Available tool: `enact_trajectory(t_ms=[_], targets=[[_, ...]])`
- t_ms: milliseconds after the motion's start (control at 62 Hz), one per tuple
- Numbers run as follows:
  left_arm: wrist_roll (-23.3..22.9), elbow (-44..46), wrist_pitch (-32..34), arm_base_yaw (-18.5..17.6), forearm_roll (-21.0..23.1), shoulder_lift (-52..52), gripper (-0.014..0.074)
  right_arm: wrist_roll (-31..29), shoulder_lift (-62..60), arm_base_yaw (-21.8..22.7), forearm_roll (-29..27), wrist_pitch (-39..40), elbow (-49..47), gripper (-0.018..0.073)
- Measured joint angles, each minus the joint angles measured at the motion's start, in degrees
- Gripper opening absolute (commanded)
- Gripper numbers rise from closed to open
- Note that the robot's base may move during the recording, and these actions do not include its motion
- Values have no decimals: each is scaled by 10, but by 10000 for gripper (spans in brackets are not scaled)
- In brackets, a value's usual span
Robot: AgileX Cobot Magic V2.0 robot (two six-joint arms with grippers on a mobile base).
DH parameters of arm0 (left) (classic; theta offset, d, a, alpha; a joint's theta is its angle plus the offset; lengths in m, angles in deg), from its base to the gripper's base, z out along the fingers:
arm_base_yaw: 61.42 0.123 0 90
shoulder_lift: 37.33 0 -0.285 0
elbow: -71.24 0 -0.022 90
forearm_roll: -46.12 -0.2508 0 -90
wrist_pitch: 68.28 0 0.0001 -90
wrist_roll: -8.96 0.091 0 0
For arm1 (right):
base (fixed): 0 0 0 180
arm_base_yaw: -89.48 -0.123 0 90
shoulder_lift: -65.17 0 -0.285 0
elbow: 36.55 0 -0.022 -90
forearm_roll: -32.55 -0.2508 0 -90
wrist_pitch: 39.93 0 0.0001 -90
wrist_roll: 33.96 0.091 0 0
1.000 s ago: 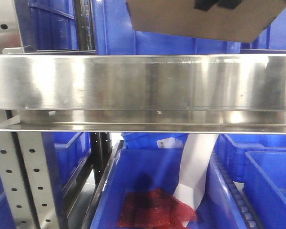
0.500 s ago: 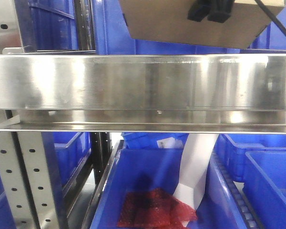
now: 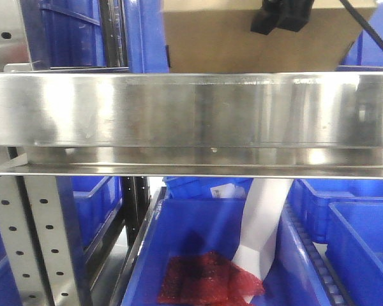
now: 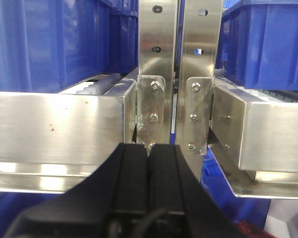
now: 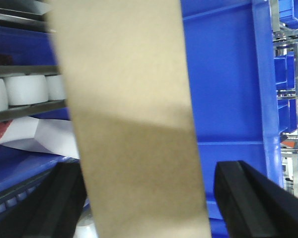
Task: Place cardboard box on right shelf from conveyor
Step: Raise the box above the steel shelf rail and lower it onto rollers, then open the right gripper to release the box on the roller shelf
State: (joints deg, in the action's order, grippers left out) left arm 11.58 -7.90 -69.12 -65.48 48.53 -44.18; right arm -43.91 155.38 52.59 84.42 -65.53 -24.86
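The tan cardboard box (image 3: 230,41) sits low behind the right shelf's shiny front rail (image 3: 179,108), its bottom edge hidden by the rail. My right gripper (image 3: 281,16) shows as black fingers over the box's top right. In the right wrist view the cardboard box (image 5: 134,124) fills the space between the fingers of my right gripper (image 5: 146,198). The right finger (image 5: 243,198) stands clear of the box with a gap, so the jaws are open. My left gripper (image 4: 149,151) is shut on nothing, facing steel uprights. The conveyor is out of view.
Blue bins (image 3: 364,236) fill the rack above and below the rail. One lower bin holds a red bubble-wrap bag (image 3: 204,280) and a white sheet (image 3: 262,223). Perforated uprights (image 3: 25,236) stand at the left. Paired steel posts (image 4: 156,59) rise close ahead of the left gripper.
The box was tilted and hanging above the rail; it has come down and levelled out, with its lower edge now behind the rail. The right gripper moved down with it.
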Motion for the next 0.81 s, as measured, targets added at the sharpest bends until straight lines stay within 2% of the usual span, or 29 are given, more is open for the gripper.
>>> enact_trajectory(t_ms=[371,452,516,581,710,726,806], targets=[[0,0,0,0,0,0,-115,0,-76,-48,-4,-31,39,611],[0,0,0,0,0,0,-116,0,-91,-51,-4,-35,44,588],[0,0,0,0,0,0,-116,0,-106,-51,-4,-35,45,525],[0,0,0,0,0,0,-115,9,-116,-51,-4,-35,45,405],[0,0,0,0,0,0,-115,86,-134,-35,-4,-36,45,54],[0,0,0,0,0,0,-116,100,-136,-31,-4,-37,45,30],[0,0,0,0,0,0,-116,170,-146,-6,-6,-43,45,61]])
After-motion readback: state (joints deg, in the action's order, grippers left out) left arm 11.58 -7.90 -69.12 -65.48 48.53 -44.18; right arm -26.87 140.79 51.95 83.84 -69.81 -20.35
